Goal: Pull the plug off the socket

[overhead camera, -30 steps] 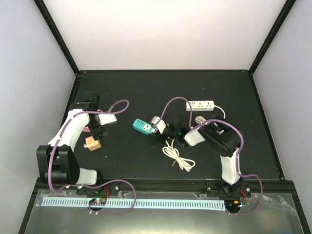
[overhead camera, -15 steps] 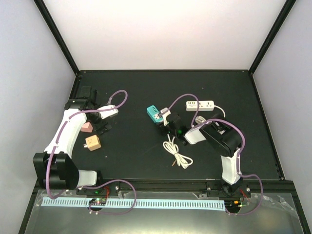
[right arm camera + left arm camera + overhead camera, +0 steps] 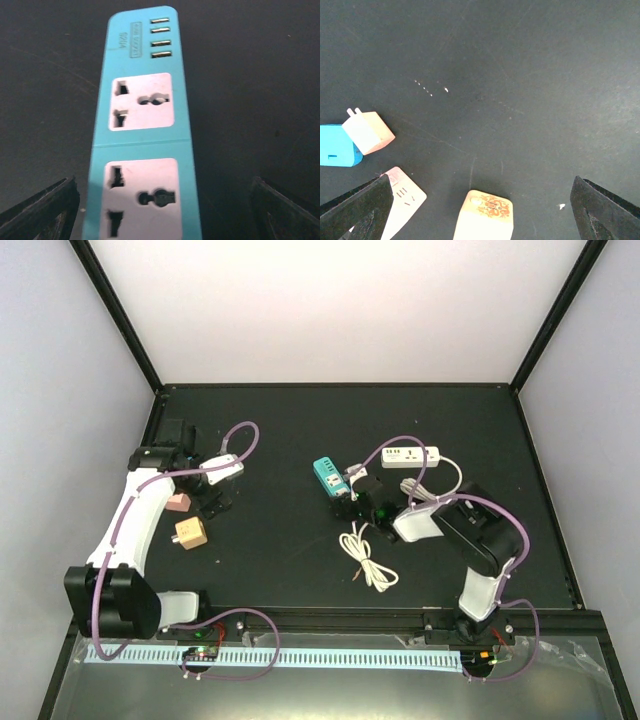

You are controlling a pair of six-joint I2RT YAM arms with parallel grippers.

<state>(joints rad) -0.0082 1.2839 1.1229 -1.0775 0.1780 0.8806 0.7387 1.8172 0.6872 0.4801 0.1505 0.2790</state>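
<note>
The teal socket strip [image 3: 327, 477] lies mid-table. In the right wrist view the socket strip [image 3: 145, 150] shows two outlets, both with nothing in them, and several USB ports. My right gripper [image 3: 349, 500] hangs over its near end, and the right gripper [image 3: 162, 205] is open with the strip between its fingers [image 3: 47, 207], untouched. The plug is hidden under the right arm; its white cord [image 3: 366, 560] lies coiled nearer me. My left gripper [image 3: 214, 502] stands open far to the left, holding nothing.
A white power strip [image 3: 411, 456] with its cable lies behind the right arm. By the left gripper [image 3: 480, 200] sit a tan block [image 3: 484, 216], a pale two-prong adapter [image 3: 368, 131], a blue piece [image 3: 337, 146] and a white card [image 3: 404, 196].
The right gripper has opened. It and the teal strip shifted up and right across the table. The left arm stayed roughly where it was.
</note>
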